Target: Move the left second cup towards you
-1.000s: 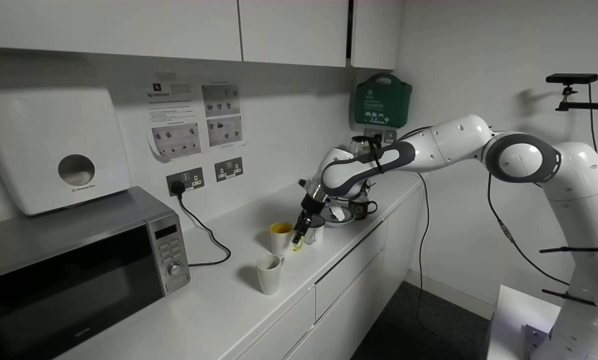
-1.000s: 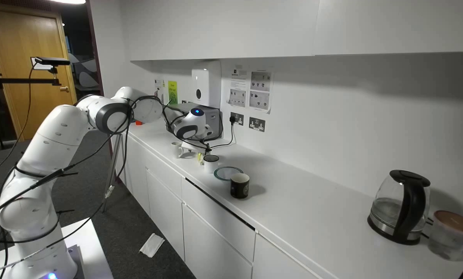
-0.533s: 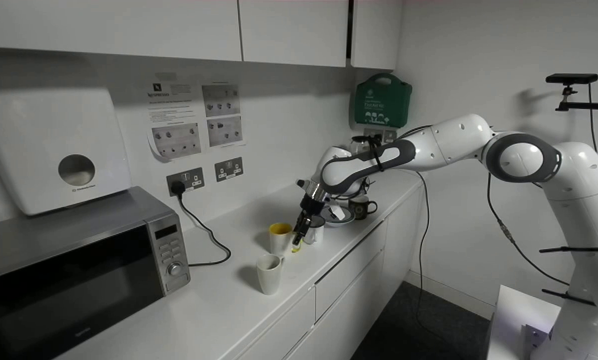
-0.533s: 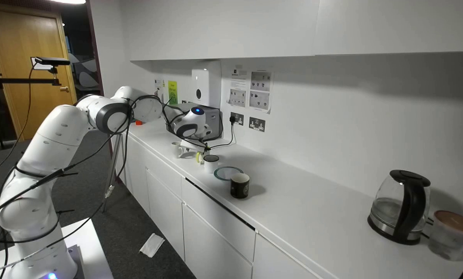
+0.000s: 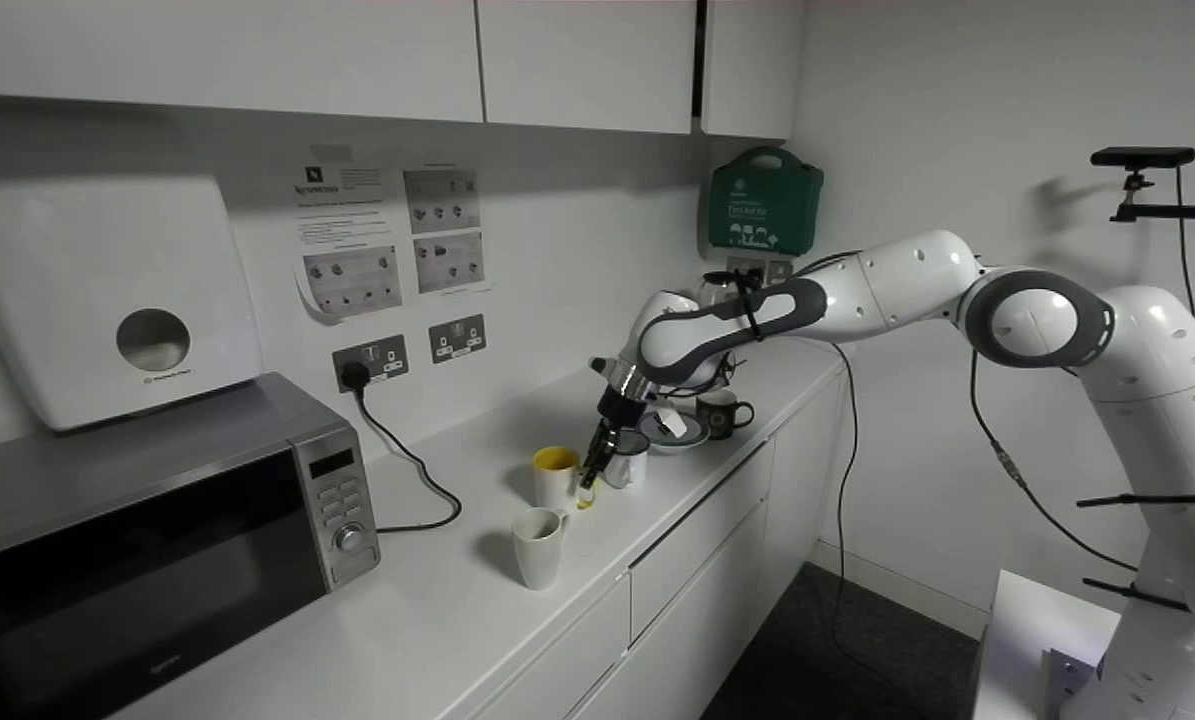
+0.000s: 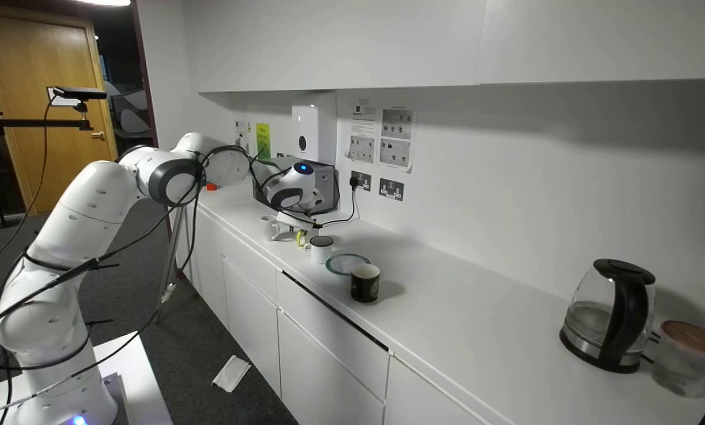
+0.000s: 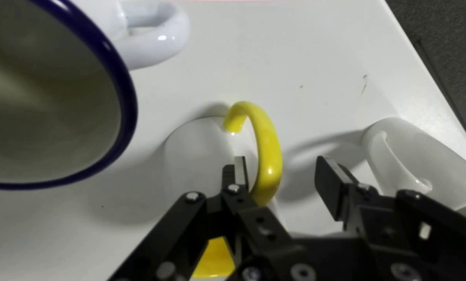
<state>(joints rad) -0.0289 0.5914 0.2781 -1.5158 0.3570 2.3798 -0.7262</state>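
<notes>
The left second cup stands upright on the counter, white outside with a yellow inside and yellow handle. In the wrist view its yellow handle lies between the two fingers of my gripper. One finger overlaps the gap between cup body and handle; whether it touches is unclear. A visible space separates the handle from the opposite finger, so the jaws stand open, pointing down. In an exterior view the gripper is right beside the cup. In an exterior view the handle shows while the cup's body is mostly hidden.
A white mug stands close by on the microwave side. On the opposite side is a dark-rimmed white mug, near the gripper. Beyond it are a plate and a dark mug. The microwave sits farther along the counter.
In an exterior view the gripper has shifted slightly towards the microwave. The left second cup has slid a little the same way. The other mugs have stayed put.
</notes>
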